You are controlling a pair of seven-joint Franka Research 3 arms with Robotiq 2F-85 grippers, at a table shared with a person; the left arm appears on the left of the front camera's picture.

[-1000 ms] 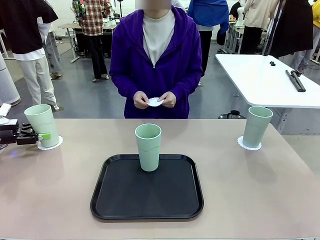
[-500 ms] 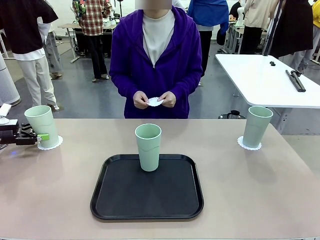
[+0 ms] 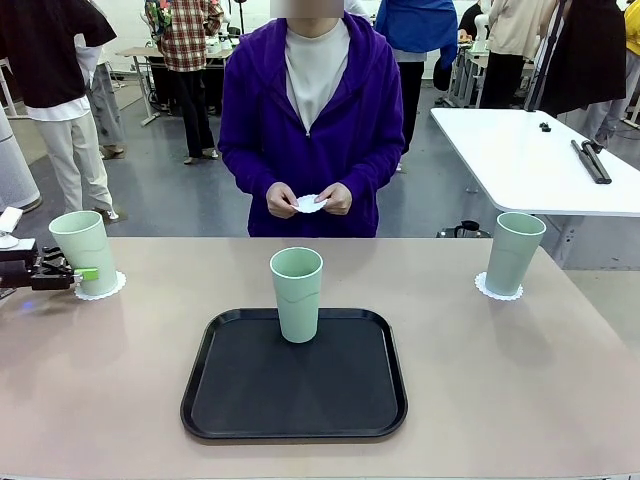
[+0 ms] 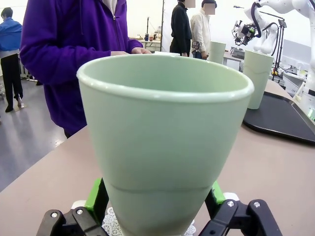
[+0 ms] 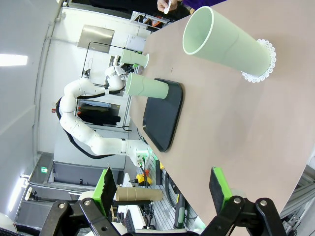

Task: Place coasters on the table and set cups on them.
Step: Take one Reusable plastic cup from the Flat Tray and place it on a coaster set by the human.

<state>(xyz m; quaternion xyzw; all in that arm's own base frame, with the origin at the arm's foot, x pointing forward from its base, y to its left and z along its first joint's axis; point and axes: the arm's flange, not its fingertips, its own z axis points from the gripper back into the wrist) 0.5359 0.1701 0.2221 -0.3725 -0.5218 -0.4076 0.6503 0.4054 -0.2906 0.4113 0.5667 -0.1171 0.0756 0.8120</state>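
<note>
Doily point(image 3: 103, 290) lies under the left cup point(image 3: 84, 250) at the table's point(image 3: 500, 380) far left. My left gripper point(image 3: 75, 271) straddles that cup low; the cup is released, the jaws fully open. Right gripper point(image 5: 162, 189) hangs wide, empty. Middle cup point(image 3: 297, 293) stands on the tray point(image 3: 230, 400), probably because the person's hands point(image 3: 340, 198) hold the last doily point(image 3: 311, 204).

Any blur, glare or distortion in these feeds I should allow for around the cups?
Front view: sharp and evenly lit, only a soft sheen on the table. Left wrist view: wide-angle closeness balloons the left cup across most of the frame. Right wrist view: rolled sideways, so the right cup looks toppled though it stands on its coaster.
</note>
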